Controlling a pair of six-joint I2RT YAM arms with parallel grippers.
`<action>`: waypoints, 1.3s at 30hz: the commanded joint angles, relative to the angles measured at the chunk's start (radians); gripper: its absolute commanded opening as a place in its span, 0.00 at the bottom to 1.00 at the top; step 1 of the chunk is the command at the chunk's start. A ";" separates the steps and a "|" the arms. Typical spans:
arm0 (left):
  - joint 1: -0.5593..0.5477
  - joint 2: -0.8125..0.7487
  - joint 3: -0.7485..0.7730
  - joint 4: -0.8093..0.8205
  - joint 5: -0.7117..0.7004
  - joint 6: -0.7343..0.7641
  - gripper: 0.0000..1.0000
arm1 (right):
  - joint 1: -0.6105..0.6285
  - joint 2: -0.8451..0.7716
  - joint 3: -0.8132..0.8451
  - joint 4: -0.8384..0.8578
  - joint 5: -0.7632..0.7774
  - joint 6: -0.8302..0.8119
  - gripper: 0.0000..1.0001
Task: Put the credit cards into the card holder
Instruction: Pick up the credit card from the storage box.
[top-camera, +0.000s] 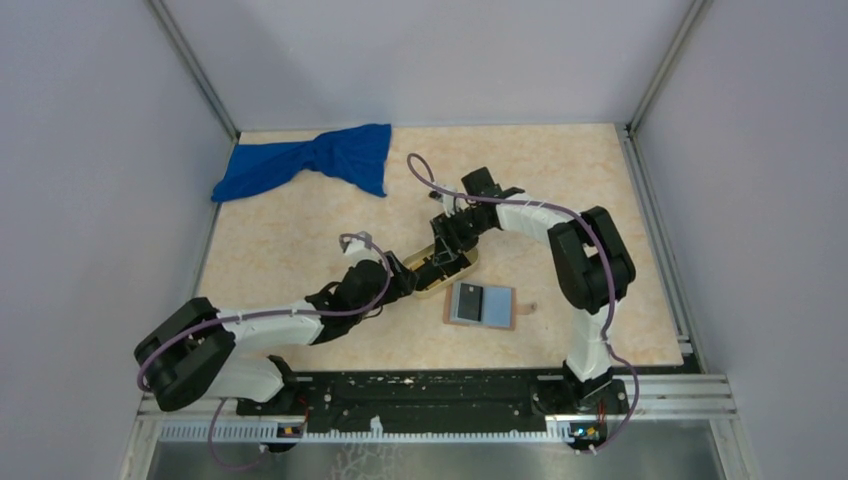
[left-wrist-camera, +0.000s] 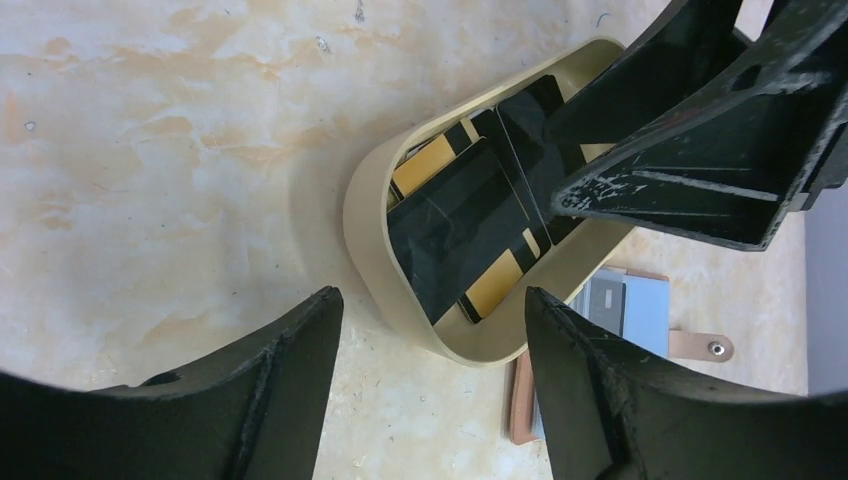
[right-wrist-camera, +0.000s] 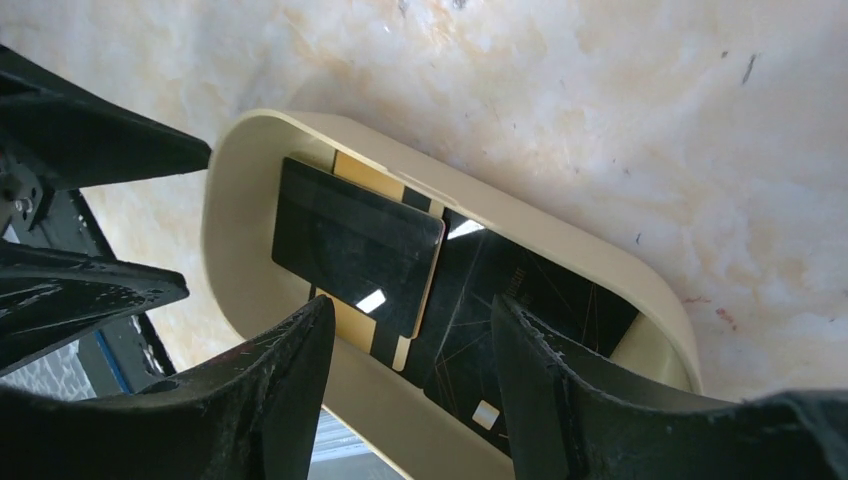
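Observation:
An oval tan tray (top-camera: 458, 271) holds a black card (right-wrist-camera: 350, 240) lying on a gold-and-black card (right-wrist-camera: 365, 175), with a second black card (right-wrist-camera: 530, 300) beside them. The cards also show in the left wrist view (left-wrist-camera: 455, 225). My left gripper (left-wrist-camera: 430, 300) is open, low at the tray's near end. My right gripper (right-wrist-camera: 410, 305) is open over the tray's long side, one finger above the second black card; it holds nothing. The card holder (top-camera: 482, 304) lies open to the right of the tray, blue-grey inside, with a dark grey card (top-camera: 468, 298) in it.
A blue cloth (top-camera: 310, 160) lies crumpled at the back left. The card holder's brown snap tab (left-wrist-camera: 700, 346) sticks out beside the tray. The two grippers are close together over the tray; my right gripper's fingers (left-wrist-camera: 690, 140) fill the upper right of the left wrist view.

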 joint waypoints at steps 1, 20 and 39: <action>0.005 0.023 0.035 -0.066 -0.009 -0.044 0.72 | 0.021 0.016 0.026 -0.013 0.044 0.038 0.58; 0.005 0.091 0.073 -0.060 0.052 -0.056 0.44 | 0.056 0.057 0.019 -0.014 -0.040 0.107 0.56; 0.005 0.102 0.091 -0.064 0.077 -0.060 0.32 | 0.053 -0.017 -0.025 0.128 -0.384 0.271 0.52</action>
